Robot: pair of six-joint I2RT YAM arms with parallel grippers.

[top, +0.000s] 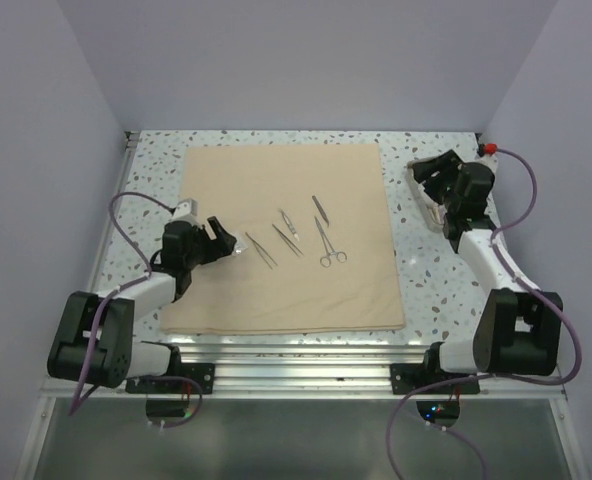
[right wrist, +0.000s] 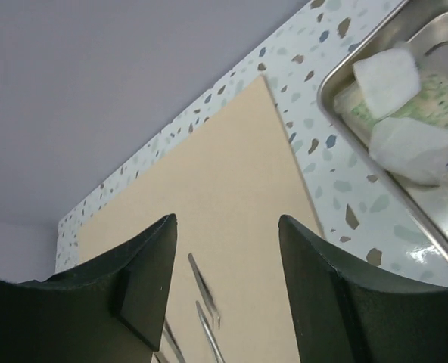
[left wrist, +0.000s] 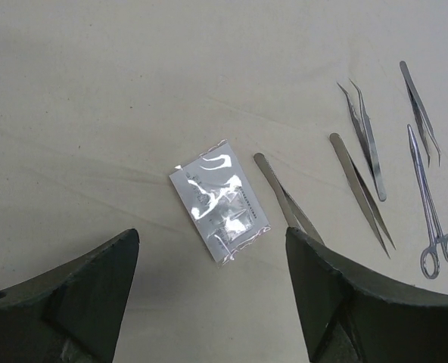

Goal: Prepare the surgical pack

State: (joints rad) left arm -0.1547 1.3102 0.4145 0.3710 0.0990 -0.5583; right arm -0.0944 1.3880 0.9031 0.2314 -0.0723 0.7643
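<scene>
The surgical pack's tan cloth (top: 286, 240) lies spread flat as a square sheet. On it lie several steel tweezers (top: 287, 240) and a ring-handled forceps (top: 328, 245). A clear shiny packet (left wrist: 220, 200) rests flat on the cloth beside the nearest tweezers (left wrist: 284, 198). My left gripper (left wrist: 211, 249) hovers open just short of the packet, with nothing between its fingers. My right gripper (right wrist: 225, 223) is open and empty, raised beside the steel tray (right wrist: 337, 106) at the table's back right. The tray holds white gauze packets (right wrist: 387, 76).
The cloth (right wrist: 231, 174) covers most of the speckled tabletop (top: 436, 280). The steel tray (top: 428, 215) sits off the cloth's right edge, partly hidden under my right arm. Lavender walls close in the back and both sides.
</scene>
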